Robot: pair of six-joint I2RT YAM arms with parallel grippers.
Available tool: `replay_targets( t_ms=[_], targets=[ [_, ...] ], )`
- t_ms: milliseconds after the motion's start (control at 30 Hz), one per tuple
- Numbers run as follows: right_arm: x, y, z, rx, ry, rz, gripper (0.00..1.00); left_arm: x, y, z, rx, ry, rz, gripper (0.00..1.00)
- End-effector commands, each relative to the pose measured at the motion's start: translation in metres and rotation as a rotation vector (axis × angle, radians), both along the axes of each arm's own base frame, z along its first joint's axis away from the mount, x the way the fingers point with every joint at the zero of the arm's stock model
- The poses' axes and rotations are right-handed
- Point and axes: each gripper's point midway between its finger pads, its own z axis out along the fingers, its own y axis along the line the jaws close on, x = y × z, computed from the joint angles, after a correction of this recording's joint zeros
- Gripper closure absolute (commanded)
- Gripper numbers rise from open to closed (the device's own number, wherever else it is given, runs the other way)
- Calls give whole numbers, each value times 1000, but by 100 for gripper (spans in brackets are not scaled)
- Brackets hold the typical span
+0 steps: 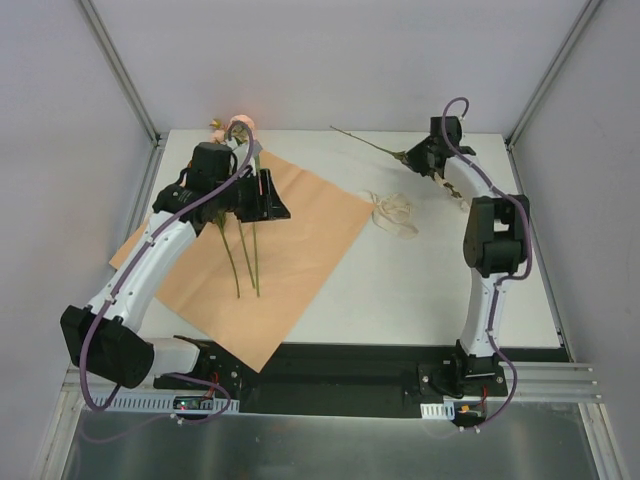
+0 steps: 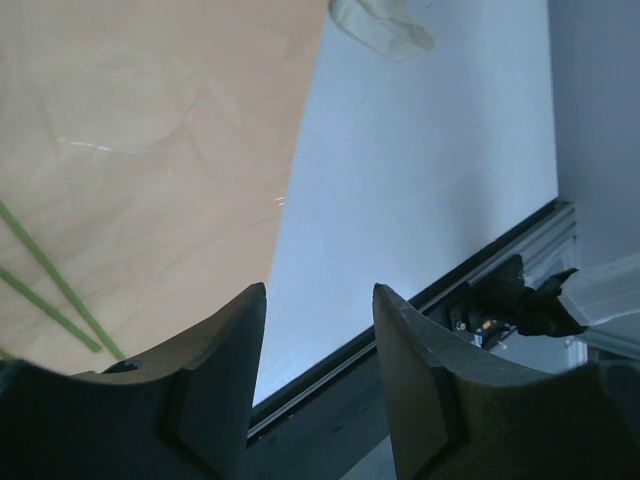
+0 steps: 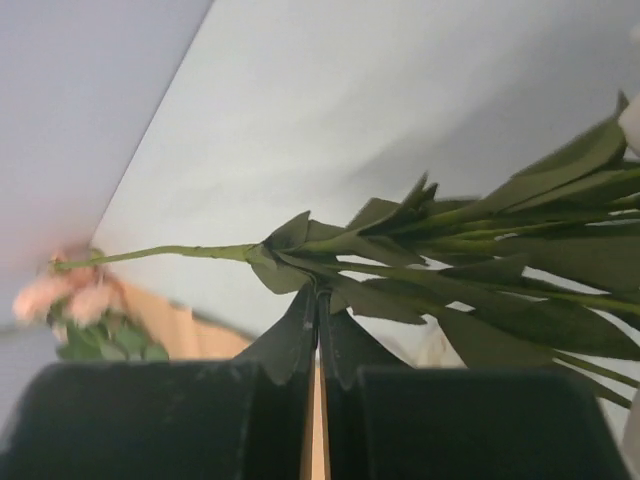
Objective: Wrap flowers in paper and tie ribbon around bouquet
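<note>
The paper (image 1: 285,250) lies flat on the left of the table, orange-tan face up. Three flowers lie on it, with thin green stems (image 1: 245,255) and pink and peach blooms (image 1: 240,125) past its far edge. My left gripper (image 1: 278,203) hovers over the paper beside those stems, open and holding nothing (image 2: 320,290); the stems (image 2: 50,285) show at its left. At the far right, my right gripper (image 1: 410,158) is shut on another flower (image 3: 400,235) at the leafy part of its stem, and the bare stem end (image 1: 360,140) points left. The cream ribbon (image 1: 395,213) lies bunched to the right of the paper.
Grey walls and metal frame posts (image 1: 120,70) enclose the table on three sides. A black base plate (image 1: 340,375) with both arm mounts runs along the near edge. White tabletop (image 1: 430,290) spreads between the paper and the right arm.
</note>
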Motion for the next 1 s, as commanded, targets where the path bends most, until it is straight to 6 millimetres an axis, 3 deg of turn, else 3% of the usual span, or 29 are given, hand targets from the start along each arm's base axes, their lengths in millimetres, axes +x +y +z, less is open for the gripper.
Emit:
replay_targets(
  t_ms=[0, 33, 67, 133, 233, 300, 367, 400, 500, 600, 633, 700, 767, 800, 833, 900, 967],
  targets=[
    [-38, 33, 81, -10, -212, 333, 99, 8, -30, 41, -152, -27, -121, 52],
    [-48, 35, 95, -6, -239, 366, 100, 10, -34, 44, -165, -23, -140, 52],
    [-61, 37, 83, -8, -219, 413, 100, 18, -40, 49, -180, -20, -161, 51],
    [-80, 47, 96, 24, -250, 503, 99, 26, -49, 49, -206, 6, -197, 31],
    [-117, 58, 76, 71, -188, 626, 100, 41, -55, 67, -226, -25, -199, 25],
    [-145, 57, 59, 78, -130, 662, 100, 46, -58, 90, -242, -81, -210, 25],
    [-161, 58, 59, 84, -138, 686, 100, 48, -55, 108, -243, -134, -195, 26],
    [-177, 59, 45, 100, -102, 707, 100, 49, -54, 113, -238, -154, -187, 26],
    [-204, 59, 37, 118, -81, 746, 100, 53, -53, 114, -236, -163, -156, 22],
    [-226, 60, 41, 124, -97, 784, 100, 49, -86, 85, -286, -30, -288, 18],
    [-240, 57, 32, 116, -69, 796, 100, 52, -103, 60, -286, 38, -337, 17],
    [-255, 53, 36, 95, -84, 809, 100, 38, -135, 33, -267, 97, -431, 17],
    [-276, 50, 24, 90, -49, 822, 100, 37, -157, -5, -220, 151, -467, 17],
    [-283, 47, 29, 78, -61, 815, 100, 25, -174, -19, -194, 171, -514, 18],
    [-287, 46, 28, 77, -64, 816, 100, 25, -184, -42, -172, 210, -527, 19],
    [-299, 46, 23, 92, -45, 815, 100, 16, -198, -61, -161, 248, -568, 22],
    [-308, 46, 24, 98, -54, 827, 100, 4, -216, -76, -170, 301, -620, 36]
  ],
)
